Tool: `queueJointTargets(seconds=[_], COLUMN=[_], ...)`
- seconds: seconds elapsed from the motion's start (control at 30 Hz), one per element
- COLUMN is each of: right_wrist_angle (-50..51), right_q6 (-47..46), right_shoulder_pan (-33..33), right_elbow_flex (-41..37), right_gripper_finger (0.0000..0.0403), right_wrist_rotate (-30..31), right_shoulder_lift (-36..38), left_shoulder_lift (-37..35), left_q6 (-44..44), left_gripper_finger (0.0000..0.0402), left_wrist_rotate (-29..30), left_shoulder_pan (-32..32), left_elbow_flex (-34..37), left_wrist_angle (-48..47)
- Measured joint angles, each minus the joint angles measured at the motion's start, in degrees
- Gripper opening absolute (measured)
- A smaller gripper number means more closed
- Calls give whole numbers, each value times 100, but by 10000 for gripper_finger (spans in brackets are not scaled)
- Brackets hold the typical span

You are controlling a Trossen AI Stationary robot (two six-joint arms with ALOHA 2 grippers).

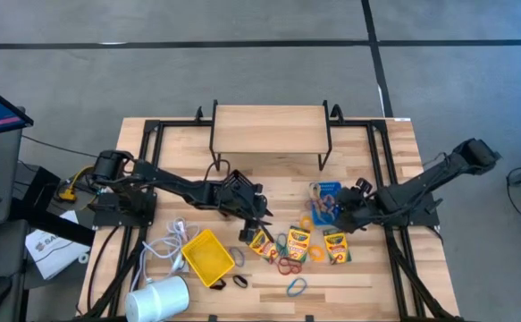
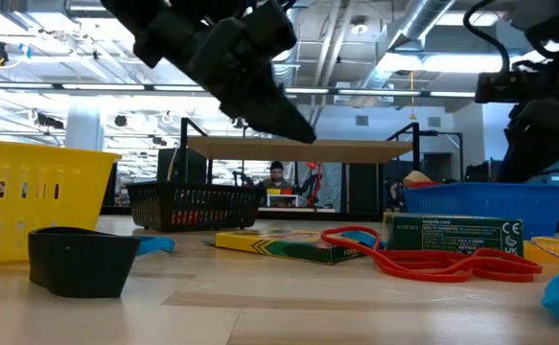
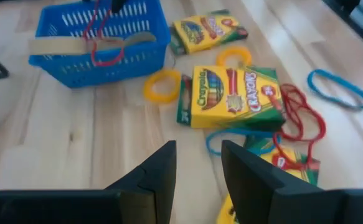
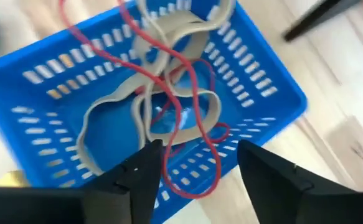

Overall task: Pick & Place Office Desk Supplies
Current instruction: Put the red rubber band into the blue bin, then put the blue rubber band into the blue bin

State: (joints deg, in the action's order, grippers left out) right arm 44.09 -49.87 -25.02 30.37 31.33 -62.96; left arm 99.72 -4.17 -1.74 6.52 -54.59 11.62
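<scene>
We take the blue bin (image 1: 325, 193) on the table (image 1: 269, 170) as landmark. Far to its left lies the yellow bin (image 1: 208, 257). Between the two, the left pincer (image 1: 262, 217) hovers over bare wood, fingers (image 3: 162, 171) parted by a narrow gap, empty. Just beside the blue bin lie crayon boxes (image 1: 298, 242) among loose rubber-band rings (image 1: 289, 266). The right pincer (image 4: 197, 171) hangs directly above the blue bin, fingers spread wide, empty; tan and red bands (image 4: 169, 93) lie tangled inside the bin.
</scene>
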Motion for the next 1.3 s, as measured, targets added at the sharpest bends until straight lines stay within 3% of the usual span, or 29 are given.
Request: queueJointTargets(seconds=[0.33,0.6,0.97,1.17,1.3], right_wrist_angle=[-1382,-2220,-2294,-2370,-2388], right_q6=[1159,1887,1902,1902,1900], right_shoulder_pan=[-157,-152,-152,-144,-144], right_elbow_flex=[2,2,2,2,2], right_gripper_finger=[235,235,235,235,235], right_wrist_rotate=[-12,24,50,173,173], right_shoulder_lift=[-2,-2,-2,-2,-2], left_shoulder_lift=[33,95,866,910,1207], left_q6=[229,463,723,281,1054], left_gripper_finger=[122,122,122,122,122], left_wrist_rotate=[-96,-778,-929,-922,-775], left_shoulder_pan=[22,168,450,342,147], left_elbow_flex=[494,486,358,193,-190], left_wrist_angle=[1094,1488,1822,1684,1354])
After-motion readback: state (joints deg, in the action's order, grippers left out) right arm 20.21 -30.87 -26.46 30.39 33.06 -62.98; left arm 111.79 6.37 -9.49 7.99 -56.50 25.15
